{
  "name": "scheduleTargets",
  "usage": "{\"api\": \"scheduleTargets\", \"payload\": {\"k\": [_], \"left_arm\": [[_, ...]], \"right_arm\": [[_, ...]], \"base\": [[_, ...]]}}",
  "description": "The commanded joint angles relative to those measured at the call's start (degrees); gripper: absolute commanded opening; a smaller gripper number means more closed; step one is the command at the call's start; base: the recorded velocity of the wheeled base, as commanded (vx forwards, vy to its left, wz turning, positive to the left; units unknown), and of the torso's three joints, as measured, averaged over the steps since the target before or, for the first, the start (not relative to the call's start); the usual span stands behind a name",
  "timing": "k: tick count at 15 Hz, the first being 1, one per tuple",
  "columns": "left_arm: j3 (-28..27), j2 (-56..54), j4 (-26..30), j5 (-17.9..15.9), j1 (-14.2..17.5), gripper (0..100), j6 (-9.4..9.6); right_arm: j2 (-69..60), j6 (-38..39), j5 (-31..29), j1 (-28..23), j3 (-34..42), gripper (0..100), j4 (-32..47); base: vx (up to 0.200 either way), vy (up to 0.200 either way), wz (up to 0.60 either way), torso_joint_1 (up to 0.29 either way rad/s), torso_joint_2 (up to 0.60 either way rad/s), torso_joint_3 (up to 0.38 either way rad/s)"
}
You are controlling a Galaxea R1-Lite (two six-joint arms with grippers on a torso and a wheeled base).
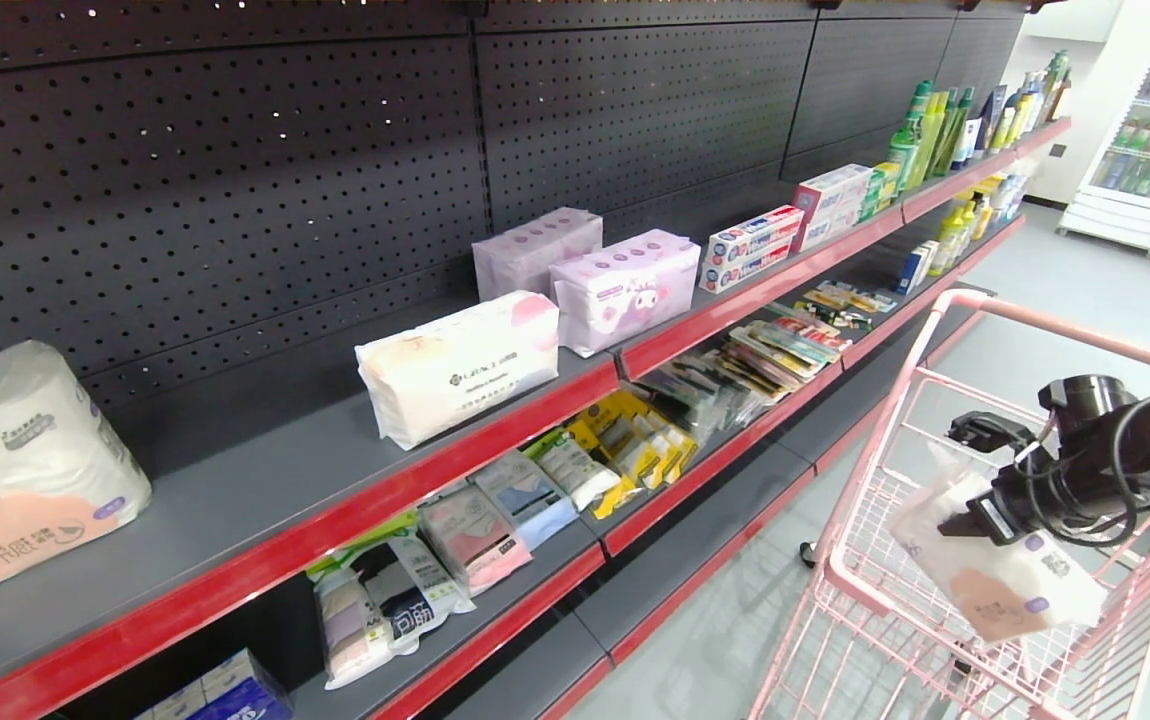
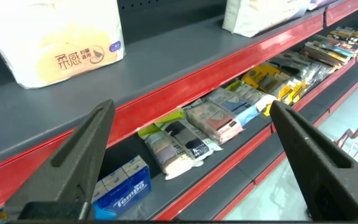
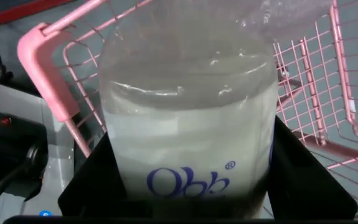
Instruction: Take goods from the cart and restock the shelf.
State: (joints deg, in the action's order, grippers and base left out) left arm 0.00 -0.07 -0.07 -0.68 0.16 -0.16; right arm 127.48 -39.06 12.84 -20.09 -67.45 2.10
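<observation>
Lower right, the right end effector [image 1: 975,520] grips a tissue pack [image 1: 1010,590] over the cart [image 1: 1065,330]; the left end effector [image 2: 191,109] stands wide open.

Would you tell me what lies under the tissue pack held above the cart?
Under the tissue pack, clamped by the right gripper, is the pink cart's wire basket; the pack covers only part of the floor below, and no goods show around it.

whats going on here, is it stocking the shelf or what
A robot is restocking. Its right tool is shut on a soft tissue pack, held above the pink cart. The left tool is open and empty, facing the top shelf, which carries other paper packs with bare space between them.
</observation>
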Motion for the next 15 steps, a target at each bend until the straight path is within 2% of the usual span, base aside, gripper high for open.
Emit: {"api": "scheduleTargets", "payload": {"k": [1, 6, 9, 10, 13, 15], "left_arm": [[0.0, 0.1, 0.0, 0.0, 0.0, 100, -0.02], [0.0, 0.1, 0.0, 0.0, 0.0, 100, -0.02], [0.0, 0.1, 0.0, 0.0, 0.0, 100, -0.02], [0.0, 0.1, 0.0, 0.0, 0.0, 100, -0.02], [0.0, 0.1, 0.0, 0.0, 0.0, 100, -0.02], [0.0, 0.1, 0.0, 0.0, 0.0, 100, -0.02]], "right_arm": [[-7.1, 2.3, 1.2, -0.9, 2.3, 0, -0.1], [-19.3, 2.6, 3.2, -1.7, 7.1, 0, -0.5], [-30.4, 6.7, 3.6, 1.5, 11.9, 0, -0.6], [-32.9, 8.8, 3.6, 2.9, 13.0, 0, -0.6], [-46.1, 21.2, 2.9, 13.5, 17.2, 0, -0.7], [-53.1, 22.4, 2.8, 17.4, 20.7, 0, -1.2]], "base": [[0.0, 0.0, 0.0, 0.0, 0.0, 0.0], [0.0, 0.0, 0.0, 0.0, 0.0, 0.0], [0.0, 0.0, 0.0, 0.0, 0.0, 0.0], [0.0, 0.0, 0.0, 0.0, 0.0, 0.0], [0.0, 0.0, 0.0, 0.0, 0.0, 0.0], [0.0, 0.0, 0.0, 0.0, 0.0, 0.0]]}}
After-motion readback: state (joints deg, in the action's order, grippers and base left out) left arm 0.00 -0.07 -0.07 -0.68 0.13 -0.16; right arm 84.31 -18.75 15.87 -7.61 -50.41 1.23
